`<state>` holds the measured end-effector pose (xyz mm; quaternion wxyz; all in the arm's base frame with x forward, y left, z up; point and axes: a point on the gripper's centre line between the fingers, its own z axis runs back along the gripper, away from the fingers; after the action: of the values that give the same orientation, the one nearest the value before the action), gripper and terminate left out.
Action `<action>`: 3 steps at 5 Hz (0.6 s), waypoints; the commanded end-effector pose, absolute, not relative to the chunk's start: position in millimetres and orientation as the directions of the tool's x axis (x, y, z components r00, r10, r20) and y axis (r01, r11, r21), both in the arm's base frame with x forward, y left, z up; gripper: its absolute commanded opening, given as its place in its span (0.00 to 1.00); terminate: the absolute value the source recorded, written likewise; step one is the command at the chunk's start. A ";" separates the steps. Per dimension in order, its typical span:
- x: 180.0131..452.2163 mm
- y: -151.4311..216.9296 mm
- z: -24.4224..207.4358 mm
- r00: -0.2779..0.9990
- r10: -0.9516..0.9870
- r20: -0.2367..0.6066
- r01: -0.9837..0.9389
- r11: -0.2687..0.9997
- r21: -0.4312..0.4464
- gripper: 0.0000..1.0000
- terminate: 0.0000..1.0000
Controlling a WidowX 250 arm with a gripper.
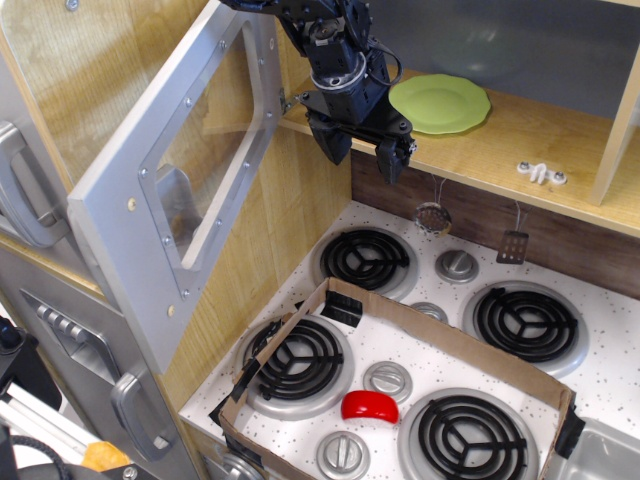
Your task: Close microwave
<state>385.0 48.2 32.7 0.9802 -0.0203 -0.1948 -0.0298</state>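
The microwave is a wooden-walled compartment [520, 140] above the stove. Its wide silver-grey door [150, 230] with a clear window [205, 165] stands swung open to the left, the curved silver handle [175, 205] showing through the window. A green plate [440, 103] lies inside on the wooden floor. My black gripper [365, 150] hangs at the compartment's front left corner, just right of the door's hinge edge, fingers pointing down and apart, holding nothing. The number buttons are out of view.
A toy stove top [610, 390] with several black burners lies below, fenced by a cardboard wall [440, 325]. A red object [370, 406] lies between burners. Small utensils [433, 217] hang under the shelf. Grey doors with handles [75, 340] stand at left.
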 end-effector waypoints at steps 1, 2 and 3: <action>385.0 48.2 32.7 0.922 -0.051 0.383 0.066 0.997 -0.028 1.00 0.00; 365.2 51.2 69.9 0.920 -0.086 0.382 0.093 0.996 0.001 1.00 0.00; 348.4 57.7 95.3 0.904 -0.175 0.390 0.169 0.984 0.049 1.00 0.00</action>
<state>342.4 54.1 78.9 0.9811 -0.0028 -0.1709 -0.0903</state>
